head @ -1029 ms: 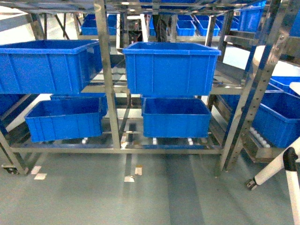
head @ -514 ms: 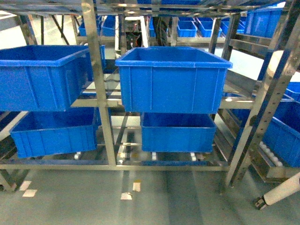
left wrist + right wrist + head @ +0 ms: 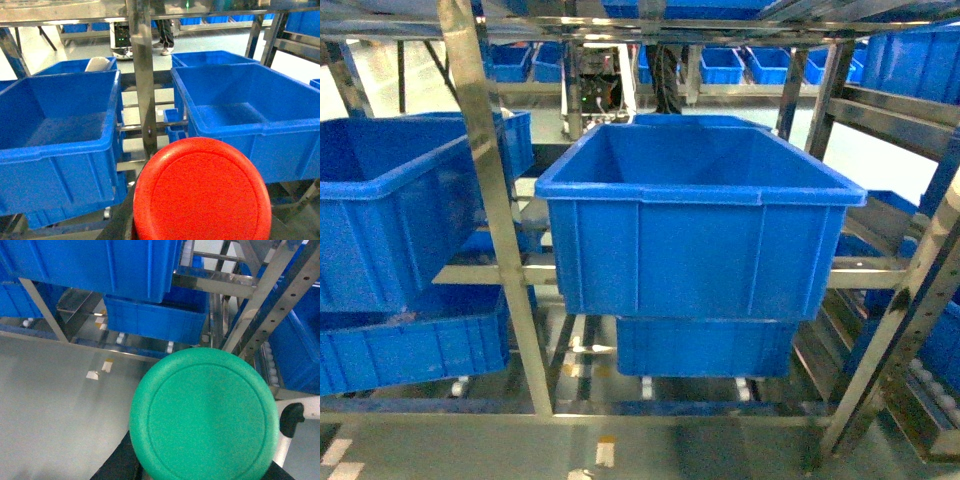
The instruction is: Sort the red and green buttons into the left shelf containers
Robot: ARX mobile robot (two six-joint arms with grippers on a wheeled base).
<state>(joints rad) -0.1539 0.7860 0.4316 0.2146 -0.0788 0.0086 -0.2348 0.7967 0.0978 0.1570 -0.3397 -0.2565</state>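
The red button [image 3: 202, 192] fills the lower part of the left wrist view, its round cap facing the camera, raised before a steel shelf post [image 3: 142, 75] with one blue bin [image 3: 60, 165] to its left and a second bin [image 3: 280, 150] to its right, both showing bare floors. The green button [image 3: 205, 412] likewise fills the right wrist view, above the grey floor [image 3: 50, 405] and near a lower blue bin [image 3: 155, 320]. Neither gripper's fingers are visible behind the caps, so whether they clamp the buttons cannot be told; the head view shows only the shelf and bins, no arms.
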